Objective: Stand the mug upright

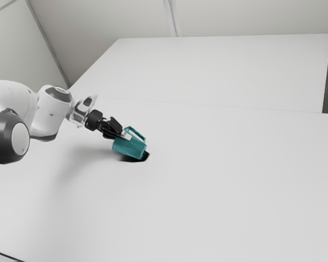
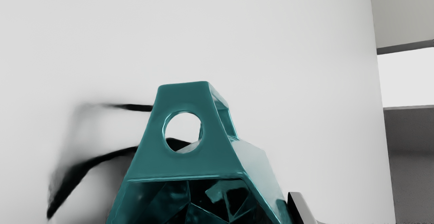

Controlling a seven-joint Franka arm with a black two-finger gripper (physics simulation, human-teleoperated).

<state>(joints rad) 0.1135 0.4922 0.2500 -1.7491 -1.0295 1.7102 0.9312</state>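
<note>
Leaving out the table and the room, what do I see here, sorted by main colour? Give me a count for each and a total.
Teal: 1, the mug
Black: 1, the end effector
White: 1, the robot's arm, with grey parts
Total: 3

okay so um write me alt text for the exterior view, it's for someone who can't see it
A teal mug tilts over a pale table, its handle on the upper side and a black claw against it. The white robot arm reaches in from the exterior view's left.
</note>
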